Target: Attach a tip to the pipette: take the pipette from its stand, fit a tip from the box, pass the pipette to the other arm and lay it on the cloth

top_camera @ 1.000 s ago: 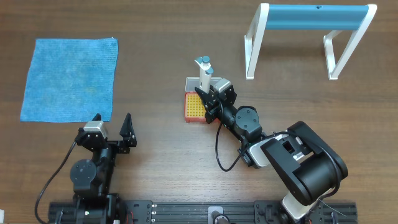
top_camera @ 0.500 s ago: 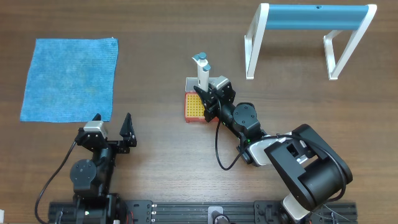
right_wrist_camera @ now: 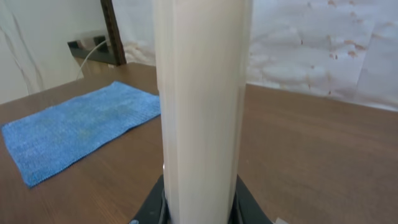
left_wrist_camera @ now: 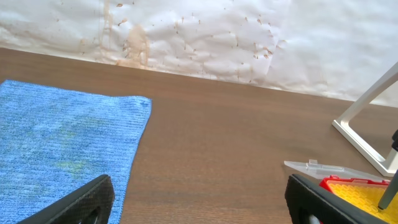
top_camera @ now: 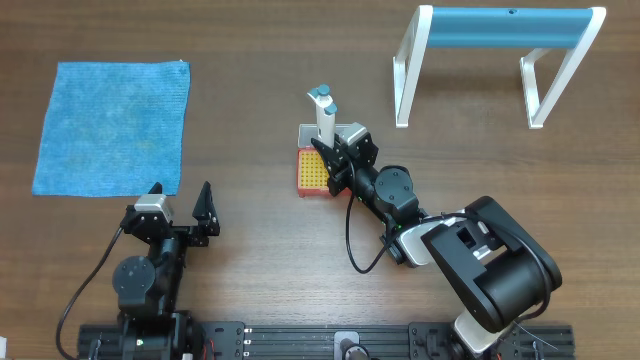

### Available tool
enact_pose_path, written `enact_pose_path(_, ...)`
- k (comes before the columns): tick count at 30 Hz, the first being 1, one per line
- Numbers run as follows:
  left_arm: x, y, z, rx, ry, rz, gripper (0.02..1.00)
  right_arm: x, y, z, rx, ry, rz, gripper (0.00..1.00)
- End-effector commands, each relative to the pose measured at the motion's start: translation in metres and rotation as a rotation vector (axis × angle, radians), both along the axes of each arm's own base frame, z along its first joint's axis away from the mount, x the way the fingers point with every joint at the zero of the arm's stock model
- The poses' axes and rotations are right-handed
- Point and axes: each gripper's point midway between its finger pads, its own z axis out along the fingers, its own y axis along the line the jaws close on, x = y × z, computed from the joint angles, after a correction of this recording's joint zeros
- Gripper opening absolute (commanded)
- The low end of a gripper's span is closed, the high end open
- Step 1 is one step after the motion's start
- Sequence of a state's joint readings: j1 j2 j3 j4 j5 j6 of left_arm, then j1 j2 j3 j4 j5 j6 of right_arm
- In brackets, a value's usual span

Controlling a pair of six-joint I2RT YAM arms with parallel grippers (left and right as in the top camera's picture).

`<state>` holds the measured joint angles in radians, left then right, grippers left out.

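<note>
My right gripper (top_camera: 336,158) is shut on the white pipette (top_camera: 325,118), which stands upright with its blue cap (top_camera: 322,95) at the far end. The pipette is over the red tip box (top_camera: 311,172) with its yellow rack. In the right wrist view the pipette body (right_wrist_camera: 202,106) rises between my right gripper's (right_wrist_camera: 200,202) black jaws. The left wrist view shows a black finger of my right gripper at the yellow rack of the tip box (left_wrist_camera: 357,190). My left gripper (top_camera: 180,192) rests open and holds nothing near the front left, just in front of the blue cloth (top_camera: 110,128).
A white stand with a blue top bar (top_camera: 505,28) is at the back right. The tip box's clear lid (left_wrist_camera: 320,168) lies open behind it. The blue cloth (left_wrist_camera: 59,146) lies ahead of the left gripper (left_wrist_camera: 199,186); a white wall backs the table.
The right gripper has shifted the pipette slightly left and farther back over the tip box. The left arm has not moved.
</note>
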<state>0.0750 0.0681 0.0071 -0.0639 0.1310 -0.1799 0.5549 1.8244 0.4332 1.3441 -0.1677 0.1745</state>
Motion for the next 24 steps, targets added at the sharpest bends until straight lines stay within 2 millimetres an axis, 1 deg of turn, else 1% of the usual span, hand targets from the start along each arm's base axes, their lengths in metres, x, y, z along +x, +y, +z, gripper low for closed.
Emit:
enact_pose_path(1, 0.0, 0.0, -0.002, 0.016, 0.007, 0.002, 0.89, -0.009, -0.003, -0.021, -0.037, 0.019, 0.005, 0.077)
enact_pose_path(9, 0.0, 0.0, -0.002, 0.016, 0.008, 0.002, 0.89, -0.007, -0.003, 0.029, 0.034, -0.095, 0.002, 0.077)
enact_pose_path(13, 0.0, 0.0, -0.002, 0.016, 0.007, 0.002, 0.89, -0.008, -0.004, 0.058, 0.068, -0.15, 0.002, 0.077)
enact_pose_path(16, 0.0, 0.0, -0.002, 0.016, 0.007, 0.002, 0.89, -0.011, -0.006, 0.087, 0.091, -0.187, 0.0, 0.077)
enact_pose_path(17, 0.0, 0.0, -0.002, 0.016, 0.008, 0.002, 0.89, -0.012, -0.007, 0.093, 0.09, -0.186, 0.0, 0.08)
enact_pose_path(18, 0.0, 0.0, -0.002, 0.016, 0.007, 0.002, 0.89, -0.015, -0.007, 0.099, 0.076, -0.164, 0.003, 0.08)
enact_pose_path(19, 0.0, 0.0, -0.002, 0.016, 0.007, 0.002, 0.89, -0.015, -0.007, 0.1, 0.06, -0.138, 0.009, 0.077)
enact_pose_path(22, 0.0, 0.0, -0.002, 0.016, 0.007, 0.002, 0.89, -0.016, -0.006, 0.105, -0.045, 0.033, 0.015, 0.077)
enact_pose_path(24, 0.0, 0.0, -0.002, 0.016, 0.007, 0.002, 0.89, -0.023, -0.007, 0.114, -0.122, 0.156, 0.023, 0.08)
